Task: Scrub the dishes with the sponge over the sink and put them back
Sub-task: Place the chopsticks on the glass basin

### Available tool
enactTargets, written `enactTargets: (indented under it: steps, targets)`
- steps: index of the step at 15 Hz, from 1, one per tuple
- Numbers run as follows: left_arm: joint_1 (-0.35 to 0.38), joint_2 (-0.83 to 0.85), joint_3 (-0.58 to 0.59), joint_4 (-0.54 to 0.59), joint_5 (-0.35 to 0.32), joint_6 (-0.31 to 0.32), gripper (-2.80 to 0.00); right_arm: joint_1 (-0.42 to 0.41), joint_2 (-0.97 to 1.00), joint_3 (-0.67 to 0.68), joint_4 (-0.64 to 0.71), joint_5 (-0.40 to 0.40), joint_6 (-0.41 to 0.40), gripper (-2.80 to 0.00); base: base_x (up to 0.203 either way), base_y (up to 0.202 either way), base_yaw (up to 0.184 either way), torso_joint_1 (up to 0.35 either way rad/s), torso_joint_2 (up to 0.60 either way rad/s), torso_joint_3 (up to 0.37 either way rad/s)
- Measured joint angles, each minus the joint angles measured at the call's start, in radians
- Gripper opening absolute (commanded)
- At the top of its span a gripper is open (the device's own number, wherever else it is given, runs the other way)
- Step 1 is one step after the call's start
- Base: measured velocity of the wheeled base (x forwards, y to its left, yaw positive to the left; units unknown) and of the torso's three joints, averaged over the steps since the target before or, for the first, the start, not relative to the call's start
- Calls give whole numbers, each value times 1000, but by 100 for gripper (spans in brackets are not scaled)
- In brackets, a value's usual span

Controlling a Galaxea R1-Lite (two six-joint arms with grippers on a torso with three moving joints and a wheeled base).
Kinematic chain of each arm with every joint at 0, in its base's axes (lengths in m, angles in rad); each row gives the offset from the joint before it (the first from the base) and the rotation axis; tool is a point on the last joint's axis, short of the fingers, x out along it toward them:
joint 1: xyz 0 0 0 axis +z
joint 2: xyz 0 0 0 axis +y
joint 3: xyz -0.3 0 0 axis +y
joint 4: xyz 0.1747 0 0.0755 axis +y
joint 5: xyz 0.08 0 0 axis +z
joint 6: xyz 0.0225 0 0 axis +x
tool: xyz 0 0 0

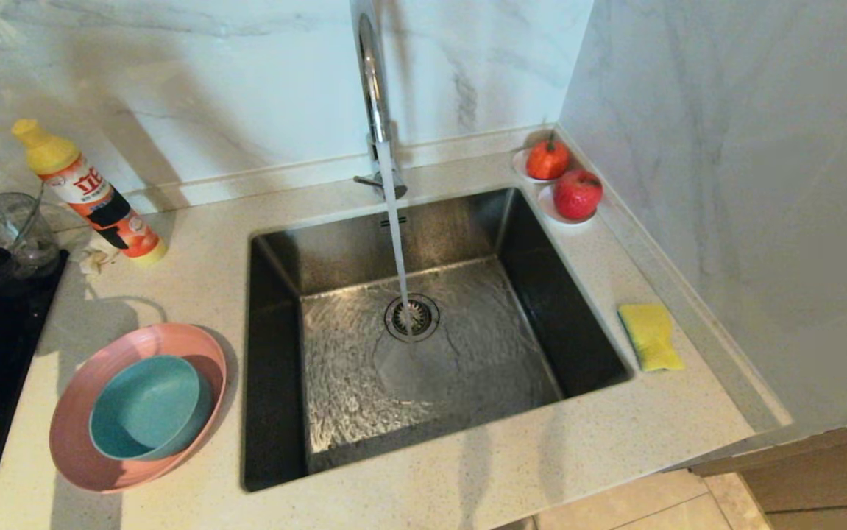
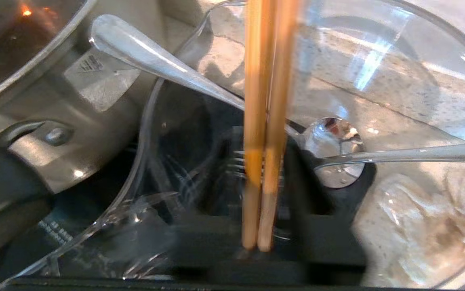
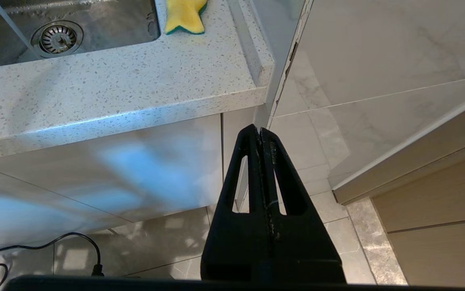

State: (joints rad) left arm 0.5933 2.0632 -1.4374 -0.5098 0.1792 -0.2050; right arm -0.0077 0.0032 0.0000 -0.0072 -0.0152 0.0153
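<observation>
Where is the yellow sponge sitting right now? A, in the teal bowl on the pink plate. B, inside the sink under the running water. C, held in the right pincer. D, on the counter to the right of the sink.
D: the head view shows the sponge lying on the counter just right of the sink, apart from the water stream.

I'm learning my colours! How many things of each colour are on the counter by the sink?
Pink: 1, the plate
Teal-blue: 1, the bowl in the plate
Yellow: 1, the sponge
Red or orange: 2, fruit-shaped things
Yellow-capped: 1, the bottle
Total: 6
</observation>
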Motion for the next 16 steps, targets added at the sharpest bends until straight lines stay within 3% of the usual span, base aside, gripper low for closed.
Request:
enactTargets:
  steps: [8,12,13,16]
  targets:
    - [-12,-56,-41,9,1,-7,0,0,0,0,0,0,0,-280,0,0,0,0,0,0]
    - [-17,-180,-87,124,2,-8,0,0,0,0,0,-1,0,-280,0,0,0,0,0,0]
    - [-18,-217,-105,176,2,-8,-280,0,0,0,0,0,0,-280,0,0,0,0,0,0]
    - [-18,-338,-147,390,-2,-7,-280,0,0,0,0,0,0,-280,0,0,0,0,0,0]
